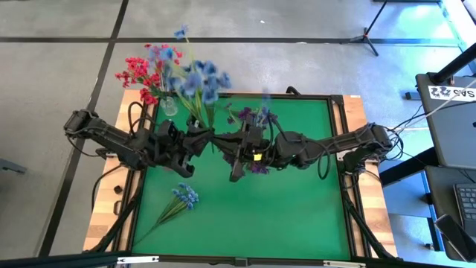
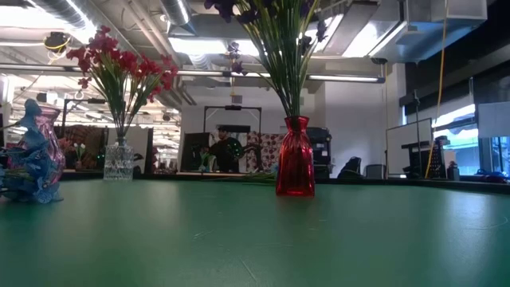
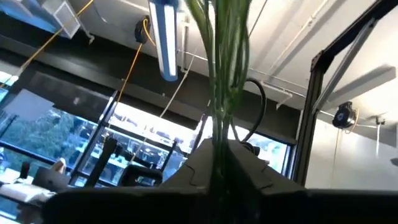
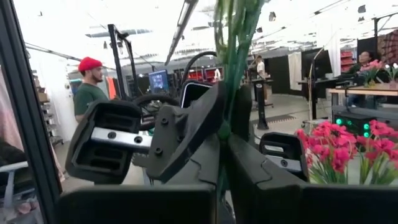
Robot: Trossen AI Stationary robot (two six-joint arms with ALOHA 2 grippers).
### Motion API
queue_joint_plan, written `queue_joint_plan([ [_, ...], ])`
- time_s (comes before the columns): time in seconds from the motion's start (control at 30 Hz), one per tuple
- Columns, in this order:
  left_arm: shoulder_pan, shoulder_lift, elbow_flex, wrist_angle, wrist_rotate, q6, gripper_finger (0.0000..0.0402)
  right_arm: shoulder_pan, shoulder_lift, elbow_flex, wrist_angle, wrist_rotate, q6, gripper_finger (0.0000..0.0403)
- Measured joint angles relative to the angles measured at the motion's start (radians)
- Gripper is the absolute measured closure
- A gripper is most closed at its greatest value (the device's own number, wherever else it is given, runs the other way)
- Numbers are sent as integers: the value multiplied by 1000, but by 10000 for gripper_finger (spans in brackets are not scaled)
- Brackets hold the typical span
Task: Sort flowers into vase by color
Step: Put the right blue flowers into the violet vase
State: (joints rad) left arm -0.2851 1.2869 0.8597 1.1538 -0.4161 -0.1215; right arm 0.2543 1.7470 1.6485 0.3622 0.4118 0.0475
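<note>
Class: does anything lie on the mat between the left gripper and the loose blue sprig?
Nothing visible lies between the left gripper and the loose blue sprig; only bare green mat. But its jaws grip green stems.

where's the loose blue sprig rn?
High view: the loose blue sprig lies flat on the green mat, front-left, below the left gripper.

Two dark, jointed robot arms
Left arm [image 1: 123, 141] and right arm [image 1: 335, 145] are black, trailing looped black cables.
</note>
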Motion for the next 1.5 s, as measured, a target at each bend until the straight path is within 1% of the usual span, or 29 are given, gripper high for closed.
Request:
queue_joint_plan([
  [0.1,-2,-3,0,-7,-3,37,389,0,-2,0,-18,3,0,374],
  [0.2,-25,-29,0,-43,-18,154,389,0,-1,1,-34,14,-3,350],
  [0.27,-57,-67,-2,-124,-46,246,389,1,-1,1,-63,15,-4,325],
  [0.4,-163,-209,-6,-330,-177,413,389,10,-14,-1,-168,15,-2,268],
  [0.5,-251,-325,-56,-369,-235,473,390,19,-39,0,-215,22,-2,231],
  [0.63,-341,-498,-197,-373,-306,516,390,42,-50,0,-241,37,2,201],
  [0.83,-410,-743,-461,-362,-306,494,391,69,-50,0,-258,117,33,192],
  [1.07,-415,-1003,-737,-345,-317,495,391,66,-50,0,-393,171,196,192],
  [1.17,-415,-1096,-835,-321,-316,495,391,66,-50,0,-456,184,259,192],
  [1.2,-415,-1125,-853,-342,-323,492,391,66,-50,0,-477,184,280,191],
  [1.27,-418,-1171,-850,-457,-333,476,391,66,-50,0,-522,184,319,191],
  [1.4,-420,-1233,-852,-589,-334,464,391,66,-50,0,-589,188,373,191],
  [1.5,-432,-1271,-852,-677,-381,434,391,66,-50,0,-622,190,400,191],
])
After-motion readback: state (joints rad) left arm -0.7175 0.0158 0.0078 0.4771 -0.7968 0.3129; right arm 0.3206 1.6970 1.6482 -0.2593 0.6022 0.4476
